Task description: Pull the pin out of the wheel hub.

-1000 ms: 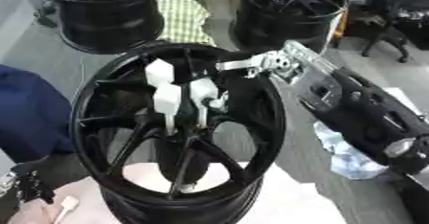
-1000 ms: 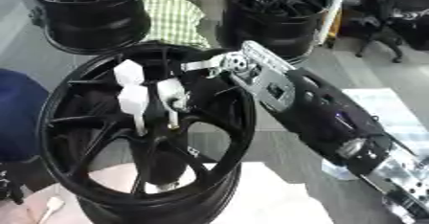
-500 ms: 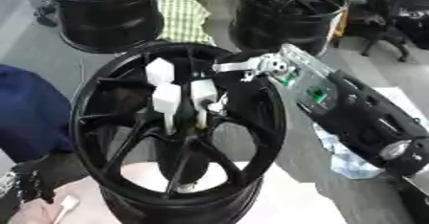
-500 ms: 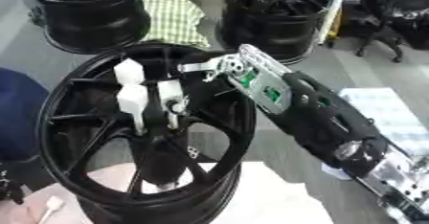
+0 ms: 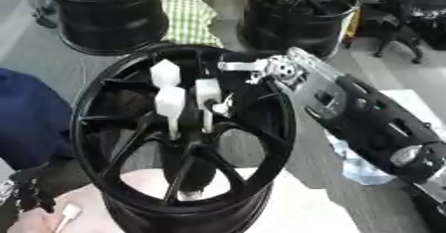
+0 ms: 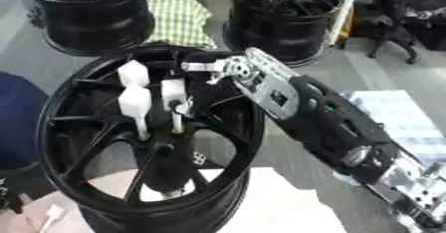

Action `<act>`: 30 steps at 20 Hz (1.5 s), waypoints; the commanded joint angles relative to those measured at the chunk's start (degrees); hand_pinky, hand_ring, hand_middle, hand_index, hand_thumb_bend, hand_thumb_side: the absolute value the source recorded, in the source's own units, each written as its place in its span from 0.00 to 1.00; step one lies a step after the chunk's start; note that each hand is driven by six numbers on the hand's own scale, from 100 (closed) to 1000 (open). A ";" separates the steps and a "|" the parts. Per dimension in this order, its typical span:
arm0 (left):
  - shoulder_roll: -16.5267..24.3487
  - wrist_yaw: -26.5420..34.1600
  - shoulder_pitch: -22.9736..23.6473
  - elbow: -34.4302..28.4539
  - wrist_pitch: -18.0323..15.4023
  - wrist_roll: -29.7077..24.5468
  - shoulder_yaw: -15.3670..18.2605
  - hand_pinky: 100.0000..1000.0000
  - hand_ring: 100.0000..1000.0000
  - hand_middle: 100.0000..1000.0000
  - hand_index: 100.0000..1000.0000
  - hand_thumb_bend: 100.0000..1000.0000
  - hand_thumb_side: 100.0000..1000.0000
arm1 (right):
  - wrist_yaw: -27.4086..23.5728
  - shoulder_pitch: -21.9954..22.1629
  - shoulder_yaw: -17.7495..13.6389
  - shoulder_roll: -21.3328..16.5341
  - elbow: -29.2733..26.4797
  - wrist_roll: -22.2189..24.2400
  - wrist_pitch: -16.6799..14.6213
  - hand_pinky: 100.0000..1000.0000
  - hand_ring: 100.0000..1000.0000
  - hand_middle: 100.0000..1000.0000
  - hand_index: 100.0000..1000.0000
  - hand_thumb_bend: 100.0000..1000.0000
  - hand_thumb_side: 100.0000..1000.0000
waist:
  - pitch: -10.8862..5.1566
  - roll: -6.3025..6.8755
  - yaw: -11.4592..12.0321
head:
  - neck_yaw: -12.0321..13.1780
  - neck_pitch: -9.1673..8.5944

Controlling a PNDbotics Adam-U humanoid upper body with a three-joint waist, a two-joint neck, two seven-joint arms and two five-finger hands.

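Note:
A black spoked wheel hub (image 5: 113, 142) stands in the middle. Three white-headed pins stick up at its centre: one at the back (image 5: 164, 72), one in front (image 5: 170, 102) and one to the right (image 5: 207, 90). My right arm comes in from the lower right and crosses the hub's far right rim. My right hand (image 5: 261, 70) hovers over the spokes just right of the right-hand pin, close to its head. The silver hand stands out against the black wheel, and its fingers are closing at the pin's stem, just under the head. My left hand (image 5: 26, 197) rests low in the bottom left corner.
Two more black wheels stand behind, at back left (image 5: 104, 13) and back right (image 5: 300, 8), with a green checked cloth (image 5: 187, 20) between them. A blue object (image 5: 26, 112) lies left of the hub. A white surface (image 5: 296, 207) lies under it, and crumpled cloth (image 5: 357, 165) sits at the right.
My right forearm has rolled and the hand has edged a little left toward the pins. The pins stand as before.

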 commanded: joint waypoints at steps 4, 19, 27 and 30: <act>0.36 -0.25 -0.60 -0.89 -0.19 0.02 -0.30 0.47 0.48 0.50 0.81 0.00 0.88 | -4.12 -2.06 -1.31 -3.20 -1.32 -2.46 0.84 0.68 0.63 0.34 0.54 0.00 0.26 | -0.70 0.29 -0.17 | 0.07 -0.13; 1.31 -0.45 0.85 -0.68 0.41 0.02 1.77 0.47 0.48 0.50 0.81 0.00 0.88 | -9.00 3.33 -11.68 -19.16 -19.87 -6.51 4.32 0.69 0.64 0.34 0.54 0.00 0.15 | -1.87 -0.53 -3.84 | 4.16 -0.13; 2.56 1.30 1.88 -2.01 1.38 0.02 6.36 0.47 0.48 0.50 0.81 0.00 0.88 | -4.26 13.74 -22.13 -22.16 -16.49 -12.93 10.52 0.74 0.76 0.70 0.88 0.02 0.23 | -0.21 -0.65 -10.03 | 10.20 -1.02; 2.82 2.01 1.47 -2.23 1.74 0.27 7.91 0.47 0.48 0.50 0.81 0.00 0.89 | -1.81 17.79 -26.18 -18.31 -12.48 -15.42 13.01 0.78 0.84 0.84 0.94 0.07 0.41 | 0.90 -0.30 -11.82 | 11.69 -2.01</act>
